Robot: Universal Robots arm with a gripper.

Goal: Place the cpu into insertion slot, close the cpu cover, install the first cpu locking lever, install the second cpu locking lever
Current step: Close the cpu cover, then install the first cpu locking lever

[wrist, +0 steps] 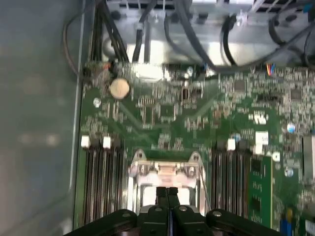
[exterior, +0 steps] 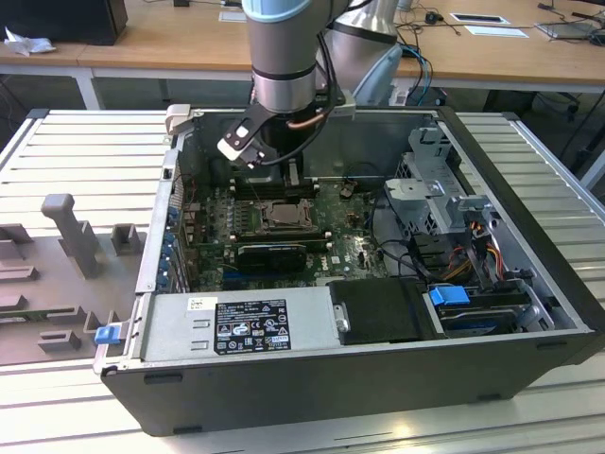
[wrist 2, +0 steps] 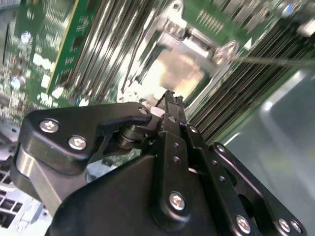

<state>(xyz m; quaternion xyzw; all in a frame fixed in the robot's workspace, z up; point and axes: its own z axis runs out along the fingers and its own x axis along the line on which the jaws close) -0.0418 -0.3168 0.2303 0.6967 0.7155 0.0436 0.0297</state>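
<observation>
Cpu (wrist 2: 179, 69) location: inside the case (exterior: 378, 378), on the board (exterior: 354, 203), seated in the slot (exterior: 253, 219). We see the cover (wrist: 165, 169) lying flat over the slot, framing the cpu. The gripper (wrist: 167, 191) hangs just above the slot, its fingers pressed together, narrow.

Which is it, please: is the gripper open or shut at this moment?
Shut: in the first wrist view the gripper has both fingers pressed together, with no gap between them.
</observation>
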